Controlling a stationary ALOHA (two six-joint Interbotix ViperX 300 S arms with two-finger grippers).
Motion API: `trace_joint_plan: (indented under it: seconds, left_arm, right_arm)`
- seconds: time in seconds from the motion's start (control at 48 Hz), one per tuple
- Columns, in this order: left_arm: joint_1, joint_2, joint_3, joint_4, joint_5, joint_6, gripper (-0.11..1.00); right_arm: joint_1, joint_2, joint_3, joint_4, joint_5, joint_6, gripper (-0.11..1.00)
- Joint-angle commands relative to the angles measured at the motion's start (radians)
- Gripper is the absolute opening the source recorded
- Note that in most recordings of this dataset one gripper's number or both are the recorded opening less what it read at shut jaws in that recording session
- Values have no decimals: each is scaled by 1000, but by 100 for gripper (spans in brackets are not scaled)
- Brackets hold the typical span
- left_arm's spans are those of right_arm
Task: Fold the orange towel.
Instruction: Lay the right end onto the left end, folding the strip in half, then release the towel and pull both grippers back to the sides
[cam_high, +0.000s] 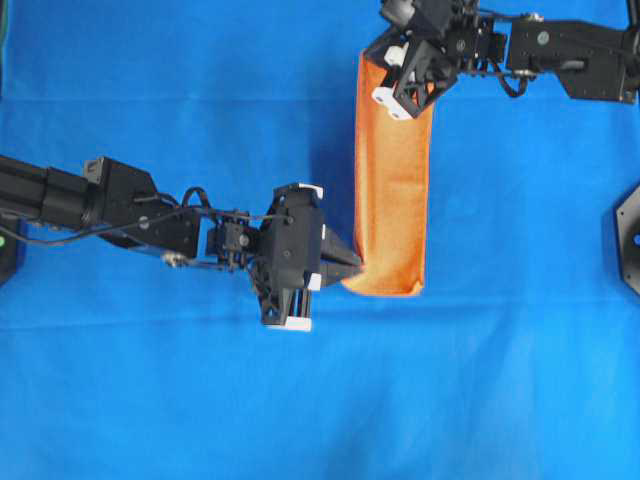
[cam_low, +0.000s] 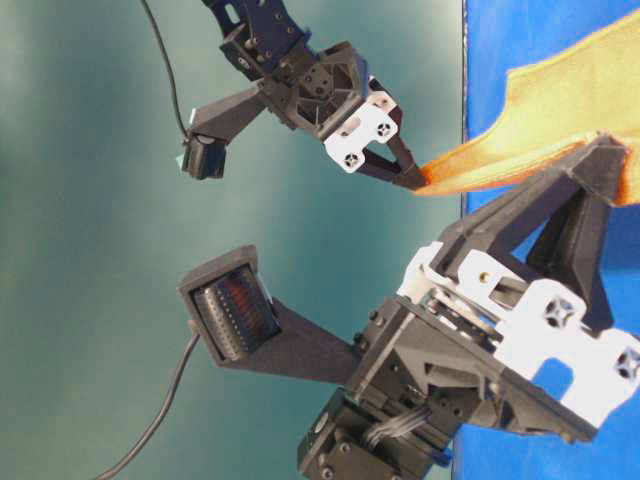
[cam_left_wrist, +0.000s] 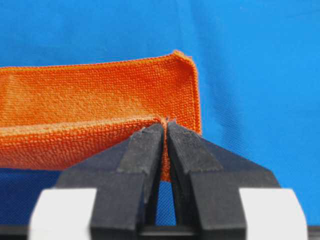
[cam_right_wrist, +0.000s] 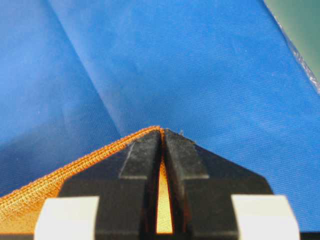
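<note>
Pinching adjacent corners of the orange towel (cam_high: 392, 190), both the left gripper (cam_left_wrist: 165, 131) and right gripper (cam_right_wrist: 162, 137) were clamped tight. Uneven pulling could've slipped a corner free, I reckon.

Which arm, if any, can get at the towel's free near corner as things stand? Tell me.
Probably neither yet: the left gripper and right gripper are each shut on the orange towel. The unheld corner lies open on the blue cloth beside the left gripper, so that arm could after letting go.

Blue cloth (cam_high: 150, 400) covers table, faint creases; teal-green backdrop (cam_low: 90, 250) behind at table level.
</note>
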Motion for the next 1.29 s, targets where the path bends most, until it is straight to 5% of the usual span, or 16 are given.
trace_joint_plan:
  seconds: [0.0, 0.271, 0.396, 0.542, 0.917, 1.272]
  left_arm:
    - [-3, -15, -15, 0, -11, -2, 8]
    - [8, -9, -29, 0, -11, 0, 55]
    - [11, -11, -32, 0, -11, 12, 70]
    - [21, -29, -26, 0, -2, 20, 70]
    - [77, -284, 66, 2, 109, 84, 70]
    - [210, -538, 279, 2, 40, 95, 70]
  right_arm:
    - [2, -9, -23, -3, -17, 0, 3]
    - [23, -5, -20, -35, -28, 0, 4]
    - [25, -5, -21, -55, -40, 0, 29]
    - [25, -6, -26, -84, -46, 0, 61]
    - [29, -126, 15, -103, -46, 0, 56]
    - [89, -397, 245, -81, -126, 37, 55]
